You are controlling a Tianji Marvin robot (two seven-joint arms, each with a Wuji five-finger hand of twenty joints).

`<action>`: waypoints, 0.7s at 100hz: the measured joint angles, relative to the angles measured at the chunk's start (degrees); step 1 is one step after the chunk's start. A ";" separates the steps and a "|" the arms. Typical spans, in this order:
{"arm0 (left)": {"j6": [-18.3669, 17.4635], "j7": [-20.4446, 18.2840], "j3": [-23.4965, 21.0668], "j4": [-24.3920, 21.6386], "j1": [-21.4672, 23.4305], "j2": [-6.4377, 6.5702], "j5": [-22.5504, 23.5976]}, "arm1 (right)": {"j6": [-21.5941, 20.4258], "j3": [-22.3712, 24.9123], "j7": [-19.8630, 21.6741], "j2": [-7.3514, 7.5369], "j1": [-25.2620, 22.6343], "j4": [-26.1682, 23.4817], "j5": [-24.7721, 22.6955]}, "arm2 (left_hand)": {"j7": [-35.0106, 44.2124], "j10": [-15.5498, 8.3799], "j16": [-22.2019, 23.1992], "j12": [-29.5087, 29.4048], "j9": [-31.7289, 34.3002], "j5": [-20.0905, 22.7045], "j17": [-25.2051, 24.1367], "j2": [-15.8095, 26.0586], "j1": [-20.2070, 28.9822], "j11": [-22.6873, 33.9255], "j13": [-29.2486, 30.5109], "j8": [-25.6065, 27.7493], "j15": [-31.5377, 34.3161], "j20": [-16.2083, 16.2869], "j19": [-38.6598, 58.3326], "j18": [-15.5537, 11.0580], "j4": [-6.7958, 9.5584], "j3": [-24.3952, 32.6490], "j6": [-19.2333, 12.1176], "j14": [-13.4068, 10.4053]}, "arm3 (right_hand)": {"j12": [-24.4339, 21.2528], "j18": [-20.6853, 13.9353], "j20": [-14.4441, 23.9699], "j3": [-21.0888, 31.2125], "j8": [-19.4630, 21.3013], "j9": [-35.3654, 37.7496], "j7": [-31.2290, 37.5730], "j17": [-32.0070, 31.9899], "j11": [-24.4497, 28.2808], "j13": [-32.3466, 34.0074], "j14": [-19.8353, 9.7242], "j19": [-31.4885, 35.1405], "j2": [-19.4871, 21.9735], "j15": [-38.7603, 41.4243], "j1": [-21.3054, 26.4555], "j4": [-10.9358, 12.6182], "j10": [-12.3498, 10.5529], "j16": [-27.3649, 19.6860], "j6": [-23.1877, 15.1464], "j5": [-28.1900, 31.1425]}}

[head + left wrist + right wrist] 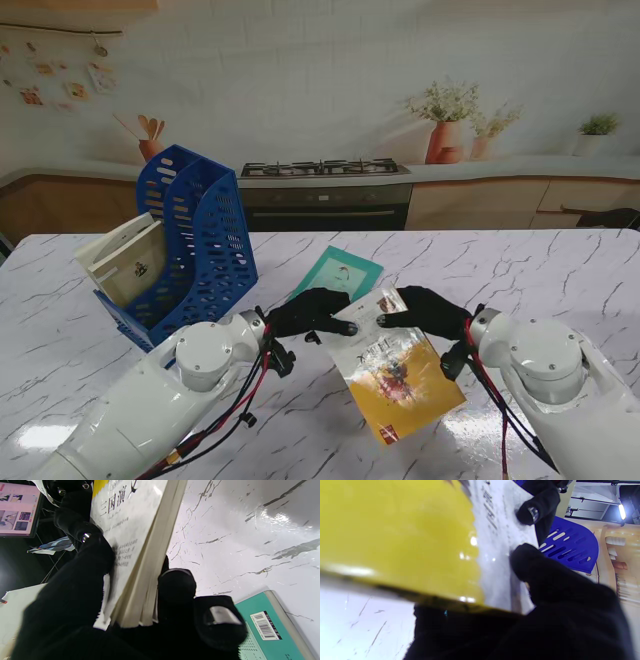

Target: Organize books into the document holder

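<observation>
A big book with a shiny yellow and white cover fills most of the picture. It is very close and a bit blurry. The white part has small dark writing on it. The right hand, in a black glove, holds the book by its edge, with one black finger pressed on the white part. Farther along the book, another black gloved fingertip with a small silver piece on it touches the cover too. Just past the book, behind that finger, is a blue plastic holder with rows of long slots. Under the book's yellow edge, the white marble tabletop shows thin grey lines.
</observation>
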 measured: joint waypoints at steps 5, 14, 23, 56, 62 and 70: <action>-0.57 -0.35 0.00 0.16 0.00 0.00 -0.48 | -0.07 -0.15 0.41 0.09 0.28 0.19 0.12 | 0.17 -0.06 -1.31 -0.77 1.58 0.99 0.39 -1.79 0.32 -4.29 0.83 1.88 0.81 1.27 0.07 -0.54 0.00 1.11 0.51 -0.59 | 0.00 0.00 0.03 -0.02 0.04 0.00 0.02 -0.26 0.00 0.00 0.00 -0.34 0.01 0.00 0.00 0.00 0.00 0.05 -0.03 0.00; -1.11 -1.01 0.00 0.36 0.02 -0.01 -1.88 | -0.19 -0.40 0.81 0.18 0.57 0.41 0.25 | 0.35 2.08 -3.27 -2.79 3.59 2.81 1.08 -5.09 1.90 -13.65 1.92 6.25 1.86 3.59 0.08 -0.76 -0.05 4.45 4.88 -0.70 | 0.08 0.02 0.04 -0.08 0.04 -0.02 0.13 -0.78 0.01 0.00 0.00 -0.42 0.01 0.00 0.00 0.00 0.00 0.53 -0.06 0.00; -1.61 0.08 -0.01 0.42 0.26 -0.25 -2.10 | -0.27 -0.47 0.82 0.18 0.60 0.42 0.43 | 1.30 2.68 -4.17 -2.07 4.54 3.51 1.57 -7.59 1.92 -15.50 2.33 10.28 2.35 4.54 0.08 -0.79 0.12 8.39 6.09 -0.71 | 0.05 0.02 0.05 -0.17 0.04 -0.07 0.13 -1.32 0.01 0.00 0.00 -0.53 0.01 0.00 0.00 0.00 0.00 0.53 -0.06 0.00; -2.26 2.06 -0.54 -0.34 1.75 -0.94 -4.13 | -0.46 -0.21 0.34 0.13 0.21 0.03 0.60 | 3.46 2.83 -5.15 6.38 5.66 4.56 1.80 -10.32 2.40 -16.26 3.01 22.57 4.26 6.52 0.30 -0.81 6.42 12.48 6.32 -0.72 | -1.16 0.05 0.05 -0.23 0.05 -0.09 0.14 -2.69 0.01 0.00 0.00 -2.47 0.01 -0.19 0.01 0.00 0.00 0.62 -0.10 0.00; -2.79 2.74 -0.54 -0.55 2.04 -0.98 -3.89 | -0.61 -0.18 0.47 0.15 0.19 0.02 0.63 | 3.97 2.83 -5.15 6.44 5.73 4.93 1.80 -11.04 2.40 -16.26 3.03 23.06 4.74 6.76 0.33 -0.81 6.42 13.43 6.32 -0.72 | -1.94 0.05 -0.13 -0.23 -0.04 -0.09 0.14 -2.78 -0.01 0.00 0.00 -2.73 0.01 -0.36 0.01 0.00 0.00 0.24 -0.10 0.00; -3.11 3.28 -0.79 -0.91 2.52 -1.09 -4.14 | -0.70 -0.14 0.63 0.18 0.19 0.02 0.84 | 4.50 2.83 -5.15 6.78 6.31 5.32 2.05 -11.78 2.40 -16.26 3.51 23.25 5.62 6.96 0.44 -0.82 6.57 14.72 6.32 -0.75 | -6.49 0.06 -1.02 -0.23 -4.19 0.00 0.18 -4.22 -3.47 -0.01 0.00 -4.69 0.00 -3.55 0.01 0.00 0.00 -0.60 -0.32 0.01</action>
